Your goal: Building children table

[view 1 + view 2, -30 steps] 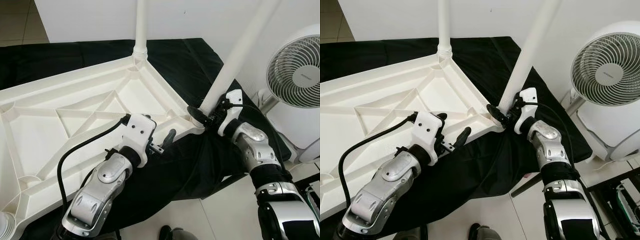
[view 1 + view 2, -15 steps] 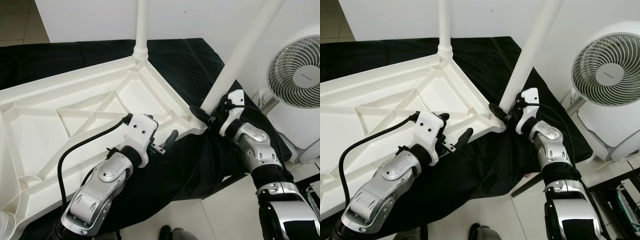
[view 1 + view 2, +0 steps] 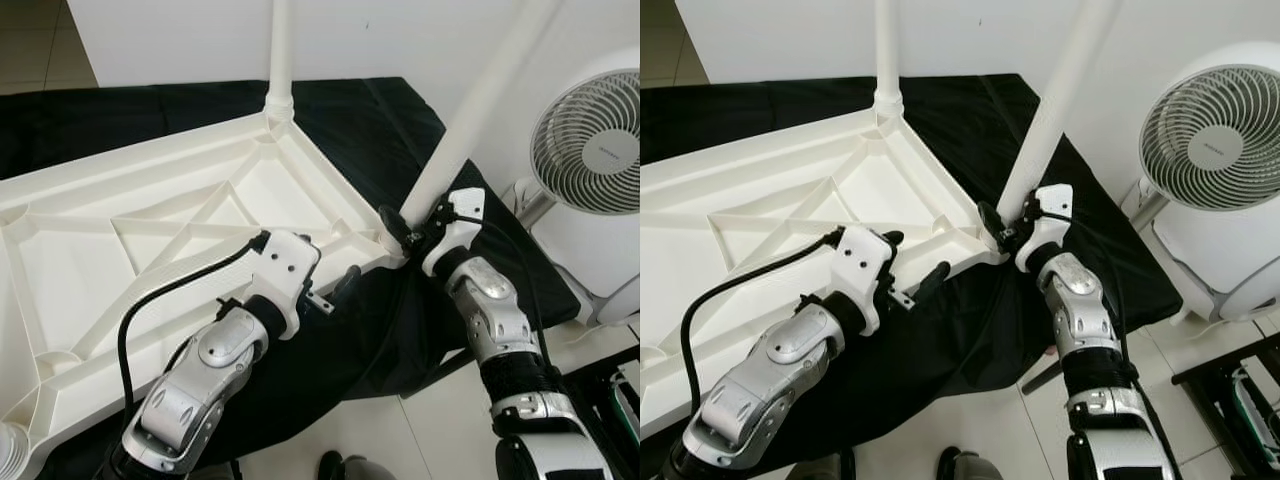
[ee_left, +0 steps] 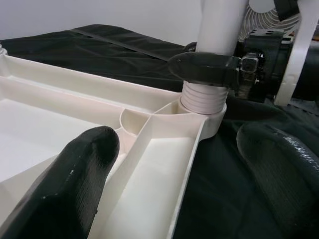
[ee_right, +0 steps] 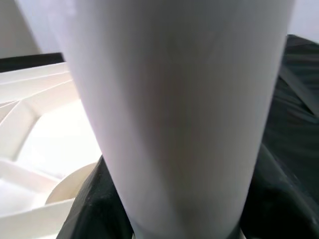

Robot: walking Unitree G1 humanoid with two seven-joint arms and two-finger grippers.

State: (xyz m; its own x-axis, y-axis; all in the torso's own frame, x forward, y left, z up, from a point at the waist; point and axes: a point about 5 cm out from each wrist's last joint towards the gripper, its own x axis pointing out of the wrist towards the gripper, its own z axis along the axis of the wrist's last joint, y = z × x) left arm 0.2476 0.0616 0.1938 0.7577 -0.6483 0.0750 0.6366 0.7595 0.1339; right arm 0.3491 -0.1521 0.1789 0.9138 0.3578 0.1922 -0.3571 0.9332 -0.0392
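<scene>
A white plastic table top [image 3: 150, 220] lies upside down on a black cloth [image 3: 380, 120]. One white leg [image 3: 281, 50] stands upright in the far corner. A second leg [image 3: 470, 110] leans in the near right corner socket [image 4: 202, 99]. My right gripper [image 3: 405, 228] is shut around this leg just above its ribbed collar. One of its fingers [image 4: 209, 67] crosses the leg in the left wrist view. My left gripper [image 3: 912, 258] is open and straddles the table's near rim, a short way from that corner.
A white standing fan [image 3: 590, 140] is close on the right, beside the cloth's edge. A white wall [image 3: 170, 40] runs behind. Tiled floor [image 3: 440, 420] lies at the front, with a dark frame [image 3: 1240, 380] at the lower right.
My right forearm has swung inward and the held leg leans slightly less. My left gripper has crept a little toward the corner along the rim.
</scene>
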